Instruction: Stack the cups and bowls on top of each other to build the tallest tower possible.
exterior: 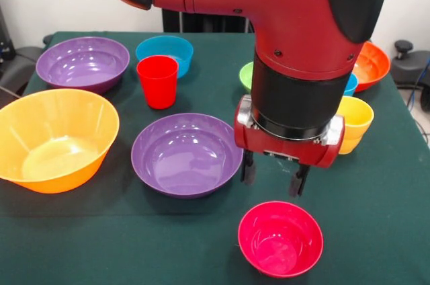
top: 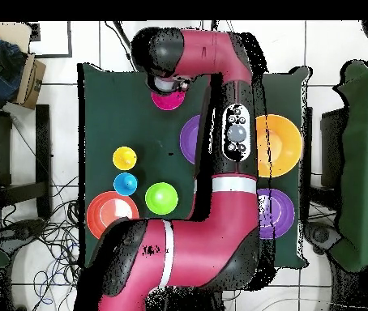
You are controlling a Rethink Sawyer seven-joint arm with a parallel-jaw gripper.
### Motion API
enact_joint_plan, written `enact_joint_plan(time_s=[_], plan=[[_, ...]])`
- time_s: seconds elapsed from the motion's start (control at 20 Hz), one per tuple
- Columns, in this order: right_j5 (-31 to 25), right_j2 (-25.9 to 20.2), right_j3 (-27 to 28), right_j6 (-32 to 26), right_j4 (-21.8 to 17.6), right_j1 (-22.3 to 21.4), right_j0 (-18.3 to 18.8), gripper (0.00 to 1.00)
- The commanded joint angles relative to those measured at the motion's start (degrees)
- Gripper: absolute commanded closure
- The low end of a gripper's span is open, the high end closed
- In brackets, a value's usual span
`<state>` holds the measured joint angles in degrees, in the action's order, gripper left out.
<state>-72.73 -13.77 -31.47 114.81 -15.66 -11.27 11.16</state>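
My gripper is open and empty, its two black fingers hanging just behind and above the magenta-pink bowl at the table's near edge. The bowl also shows in the overhead view, partly under the arm's wrist. A purple bowl sits left of the gripper. A red cup stands upright in front of a blue bowl. A yellow cup and a light blue cup stand right of the arm. Nothing is stacked.
A big yellow-orange bowl and a second purple bowl sit at the left. An orange bowl is far right, and a green bowl is half hidden behind the arm. All stand on the green table cloth.
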Motion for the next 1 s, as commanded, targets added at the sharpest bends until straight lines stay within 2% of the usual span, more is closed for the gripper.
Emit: enact_joint_plan(time_s=[0.05,0.55,1.0], plan=[[3.2,-0.9,-10.6,-8.5,-1.2,-1.7,-0.3,0.0],[6.6,-0.9,-16.1,-8.1,-1.5,-3.9,0.5,0.0],[7.9,-1.1,-19.0,-7.6,-1.4,-5.2,1.0,0.0]])
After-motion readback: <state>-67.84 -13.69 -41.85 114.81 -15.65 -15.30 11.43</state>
